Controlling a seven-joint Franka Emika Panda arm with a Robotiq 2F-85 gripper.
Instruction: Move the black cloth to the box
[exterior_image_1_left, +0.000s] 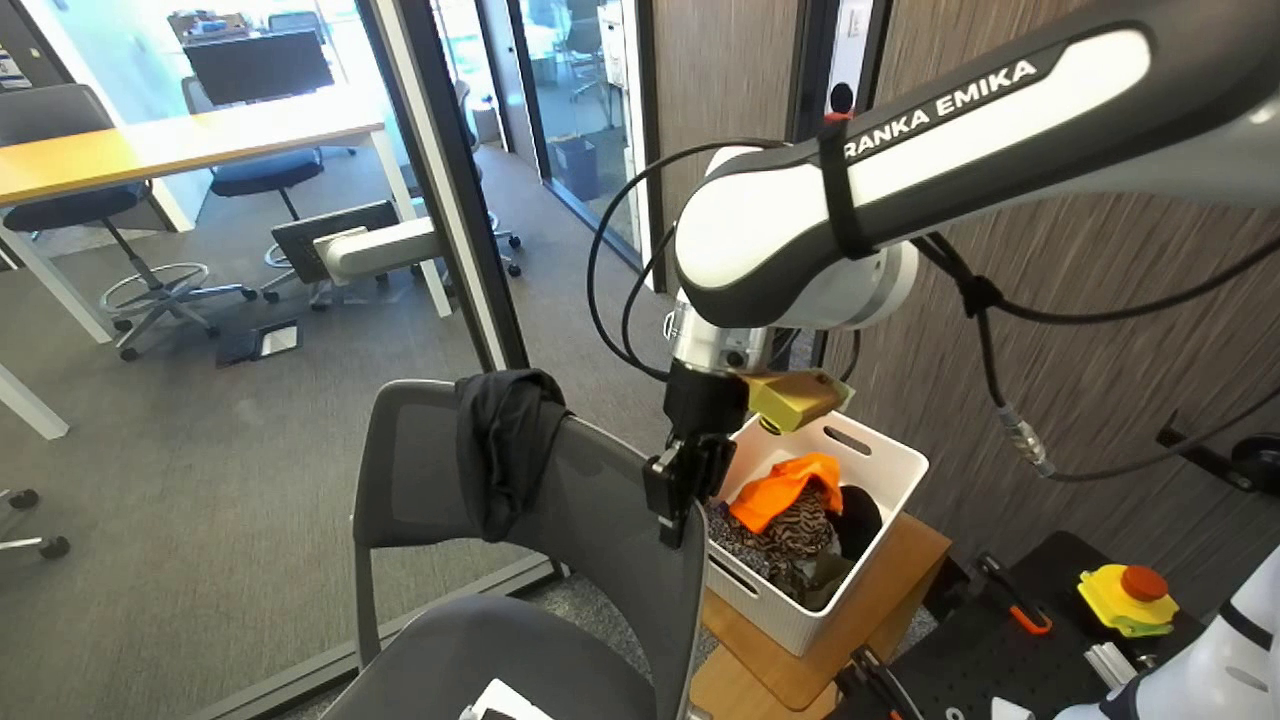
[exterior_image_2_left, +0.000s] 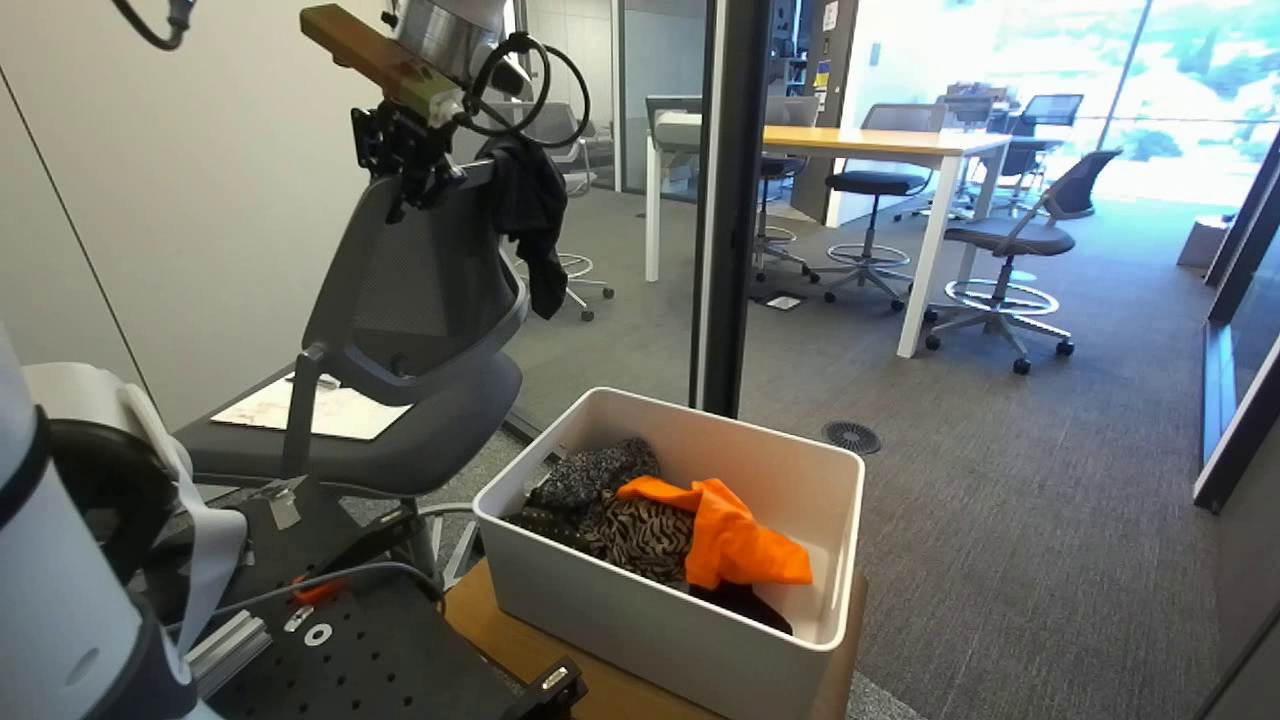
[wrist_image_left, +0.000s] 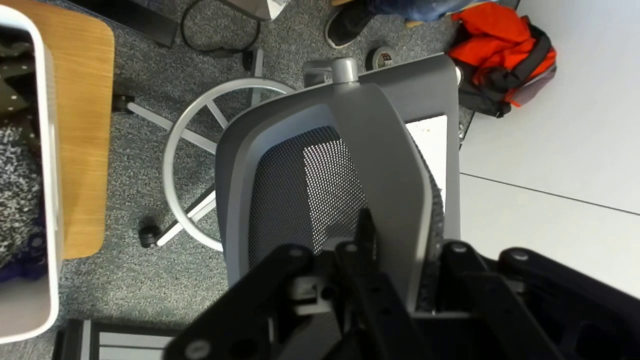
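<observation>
- In an exterior view, the cloth (exterior_image_1_left: 505, 455) hangs over the top of the chair (exterior_image_1_left: 600, 490), left of centre in the frame. The claw (exterior_image_1_left: 676, 515) is at the right end of the chair's back, apart from the cloth. The step in hand looks like moving the chair by its back; the cloth is not yet grasped.
- Right of centre there, the box (exterior_image_1_left: 785, 620) stands on a wooden stand (exterior_image_1_left: 905, 555), with orange fabric (exterior_image_1_left: 785, 490) and patterned clothes (exterior_image_1_left: 800, 525) inside. A stop button (exterior_image_1_left: 1130, 598) is at lower right.
- In an exterior view, with paper (exterior_image_2_left: 350, 412) on the chair at left, the cloth is at upper centre, right of the claw, and the box at lower centre. The next move calls for letting go of the chair, a shift rightward in the frame, a pinch on the cloth, then a lift clear of the chair and over the box's side. A post (exterior_image_2_left: 722, 200) right of the cloth may limit a wide swing.
- In the wrist view, the fingers (wrist_image_left: 366, 232) are nearly closed, with no cloth between them; the chair's rim seems to be gripped there. It could catch a sideways move. The box is at the left edge, an orange-red bundle (wrist_image_left: 505, 55) at upper right. The cloth does not show.
</observation>
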